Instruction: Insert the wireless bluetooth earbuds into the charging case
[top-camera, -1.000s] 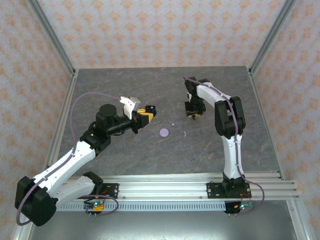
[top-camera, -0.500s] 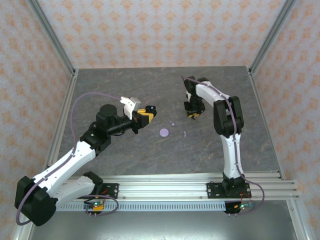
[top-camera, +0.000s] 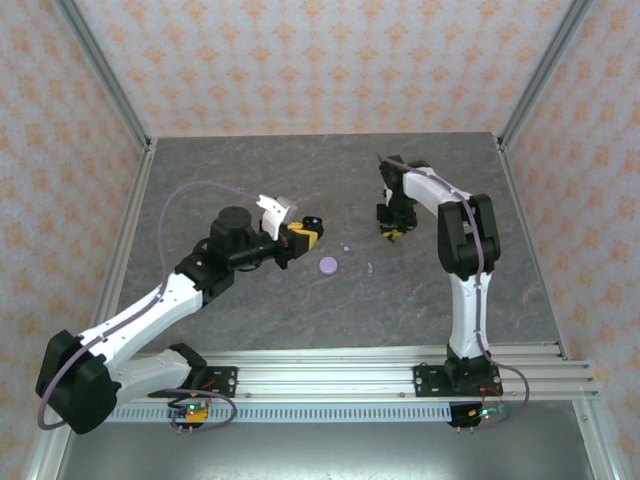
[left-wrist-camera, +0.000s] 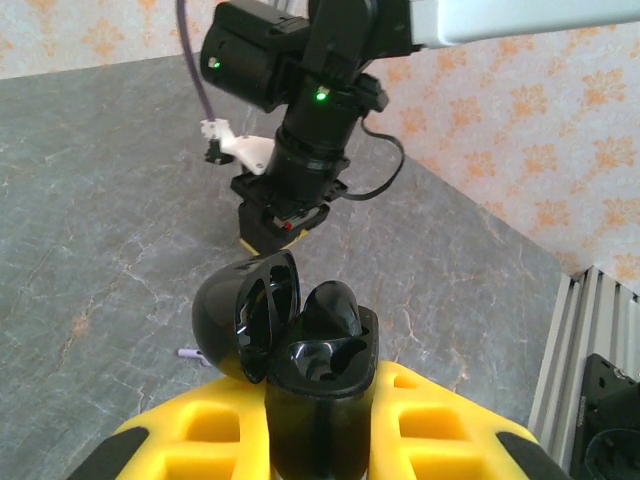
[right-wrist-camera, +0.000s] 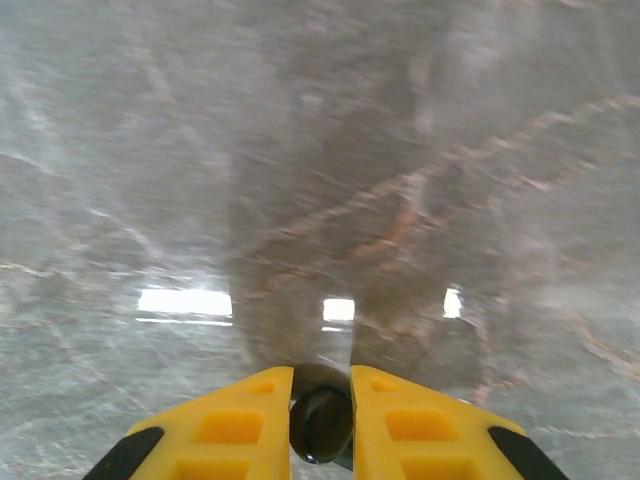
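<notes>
Black glossy earbud (right-wrist-camera: 320, 424) pinched in right jaws; left jaws clamp open case (left-wrist-camera: 320, 395).

No lettering, brand, number or sign can be read anywhere, whether on the charging case (left-wrist-camera: 320, 400), the surface (top-camera: 400, 310) or the patterned walls (top-camera: 330, 60).

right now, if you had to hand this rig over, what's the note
Left end effector: shut on the black charging case, lid open.
Right end effector: shut on a small black earbud.
On the table: two lavender earbuds by the lavender disc.
Done: one earbud picked up; another already sits in the case.
Left: seat that earbud.
</notes>
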